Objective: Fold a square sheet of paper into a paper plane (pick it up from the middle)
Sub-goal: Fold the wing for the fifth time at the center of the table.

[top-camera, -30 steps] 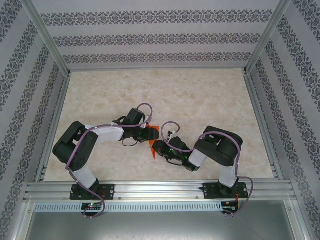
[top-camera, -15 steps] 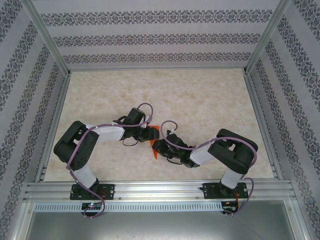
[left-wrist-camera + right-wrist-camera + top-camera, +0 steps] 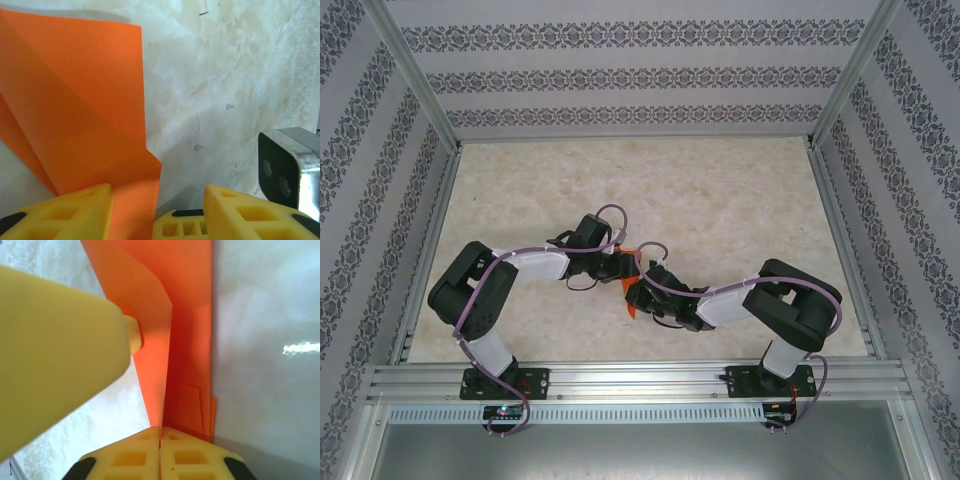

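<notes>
**Folded orange sheet held where the two arms meet**

On the left, the left pincer [image 3: 157, 196] has its yellow fingers apart. The orange sheet [image 3: 75, 105], creased on a diagonal, runs down against the inner face of one finger, with the pale marbled desk [image 3: 235, 75] to its right. From above, both arms meet near the middle of the desk, close to the near edge. On the right, the right pincer [image 3: 160, 434] is pressed together on the sheet's lower edge, and a curled flap rises above it.
</notes>
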`<state>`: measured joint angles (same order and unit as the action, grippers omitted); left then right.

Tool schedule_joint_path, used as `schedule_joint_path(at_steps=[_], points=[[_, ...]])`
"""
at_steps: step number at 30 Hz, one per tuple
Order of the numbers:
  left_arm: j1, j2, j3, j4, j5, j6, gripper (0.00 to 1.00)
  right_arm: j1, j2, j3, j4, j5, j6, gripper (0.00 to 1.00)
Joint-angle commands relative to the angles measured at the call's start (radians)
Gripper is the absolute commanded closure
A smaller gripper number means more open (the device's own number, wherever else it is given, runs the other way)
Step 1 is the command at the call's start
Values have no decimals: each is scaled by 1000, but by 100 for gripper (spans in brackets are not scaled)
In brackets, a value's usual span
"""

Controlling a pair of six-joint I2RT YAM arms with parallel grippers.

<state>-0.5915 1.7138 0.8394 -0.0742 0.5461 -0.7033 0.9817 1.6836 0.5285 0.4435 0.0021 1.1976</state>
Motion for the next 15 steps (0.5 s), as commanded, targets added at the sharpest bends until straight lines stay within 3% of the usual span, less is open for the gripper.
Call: schedule_joint_path(at_steps=[1, 3, 8, 15], points=[[-11, 1, 34, 35, 22, 16, 48, 1, -23, -51, -12, 34, 7, 96], [-10, -22, 37, 18, 11, 18, 47, -10, -31, -75, 50, 14, 15, 100], [-11, -85, 23, -19, -40, 31, 44, -54, -10, -146, 250, -83, 48, 100], [-12, -61, -3, 77, 54, 20, 41, -95, 119, -216, 578, -195, 145, 100]])
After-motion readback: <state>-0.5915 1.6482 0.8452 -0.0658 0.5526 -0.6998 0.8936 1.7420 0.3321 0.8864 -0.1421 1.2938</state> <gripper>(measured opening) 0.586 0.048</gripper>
